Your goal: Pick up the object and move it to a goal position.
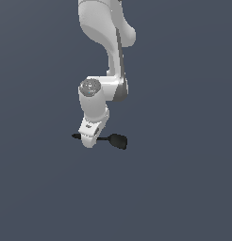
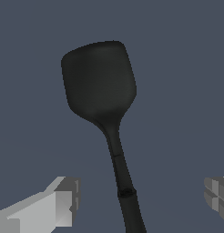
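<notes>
Grey floor; spatula [image 2: 99, 86] handle between (untouched) end effector [image 2: 141, 198] fingers.

Slim black spatula [image 1: 117, 140] lies flat, blade toward the exterior view's right.

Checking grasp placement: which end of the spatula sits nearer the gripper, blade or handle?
The handle: it runs between the open gripper fingers, while the blade lies beyond them.

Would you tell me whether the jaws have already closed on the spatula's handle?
No, in the wrist view the fingers stand wide apart on either side of the spatula, touching nothing.
</notes>
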### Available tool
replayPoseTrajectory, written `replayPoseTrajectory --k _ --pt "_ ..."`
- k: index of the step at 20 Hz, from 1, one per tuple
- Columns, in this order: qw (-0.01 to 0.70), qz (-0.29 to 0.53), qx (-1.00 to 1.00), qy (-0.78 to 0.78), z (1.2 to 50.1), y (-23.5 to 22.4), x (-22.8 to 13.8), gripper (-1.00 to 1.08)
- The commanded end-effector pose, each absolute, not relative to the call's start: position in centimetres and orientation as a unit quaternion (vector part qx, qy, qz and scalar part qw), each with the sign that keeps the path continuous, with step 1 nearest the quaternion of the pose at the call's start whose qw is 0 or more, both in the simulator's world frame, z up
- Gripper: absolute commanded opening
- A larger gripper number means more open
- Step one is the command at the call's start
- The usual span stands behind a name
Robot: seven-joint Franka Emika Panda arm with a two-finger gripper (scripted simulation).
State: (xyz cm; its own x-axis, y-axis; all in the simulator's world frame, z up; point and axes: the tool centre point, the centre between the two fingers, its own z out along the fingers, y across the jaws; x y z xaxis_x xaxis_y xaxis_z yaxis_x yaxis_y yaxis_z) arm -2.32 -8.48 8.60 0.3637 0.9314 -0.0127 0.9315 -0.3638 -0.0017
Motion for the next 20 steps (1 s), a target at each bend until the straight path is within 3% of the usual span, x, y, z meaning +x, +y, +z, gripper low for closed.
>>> replayPoseTrajectory --k 1,20 --pt "0.002 -0.005 0.807 0.591 8.2 -8.7 -2.5 1.0" --pt "0.0 0.0 0.731 0.682 6.7 -9.3 -3.0 1.0"
